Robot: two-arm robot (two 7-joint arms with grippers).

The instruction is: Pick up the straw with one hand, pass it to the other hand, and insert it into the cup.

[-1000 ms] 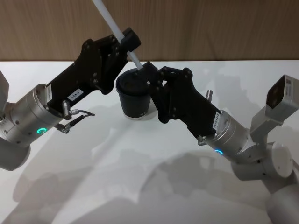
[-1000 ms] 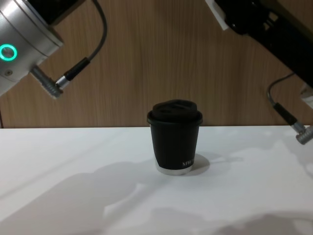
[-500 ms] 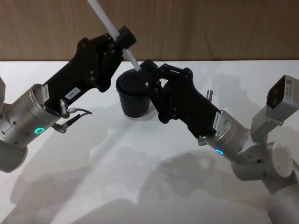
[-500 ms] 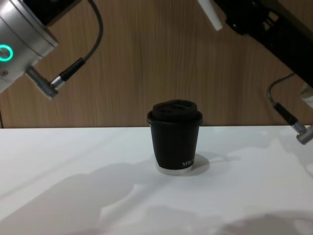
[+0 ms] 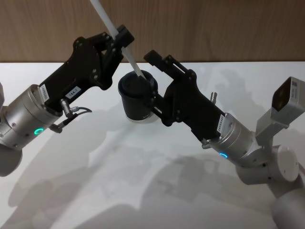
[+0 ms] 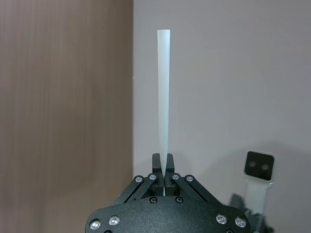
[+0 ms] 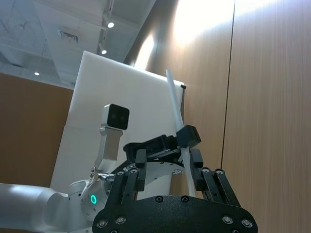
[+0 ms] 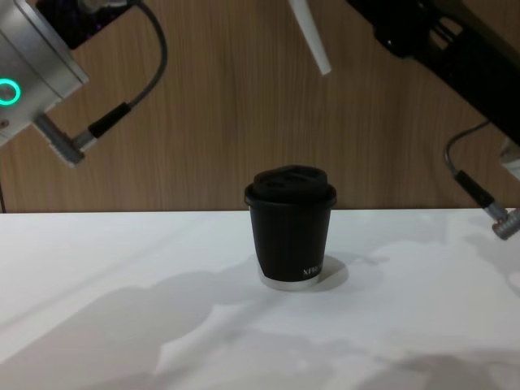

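The white straw (image 5: 114, 32) is tilted, and my left gripper (image 5: 121, 40) is shut on it near its middle. In the left wrist view the straw (image 6: 164, 97) rises straight out of the shut fingers (image 6: 156, 165). Its lower end (image 8: 313, 41) hangs well above the black lidded cup (image 8: 291, 236). In the head view that end lies over the cup (image 5: 136, 98). My right gripper (image 5: 152, 83) stands open beside the cup, its fingers apart from the straw. In the right wrist view the open fingers (image 7: 133, 170) flank the straw (image 7: 176, 109).
The cup stands near the back of the white table (image 5: 143, 191), close to the wooden wall (image 5: 214, 28). The left arm's cable (image 8: 122, 114) hangs at the upper left of the chest view, and the right arm's cable (image 8: 467, 183) hangs at the right.
My right gripper has opened and let go of the straw. The left gripper has carried the straw a little to the left, so its lower end now shows lower and farther left in the chest view.
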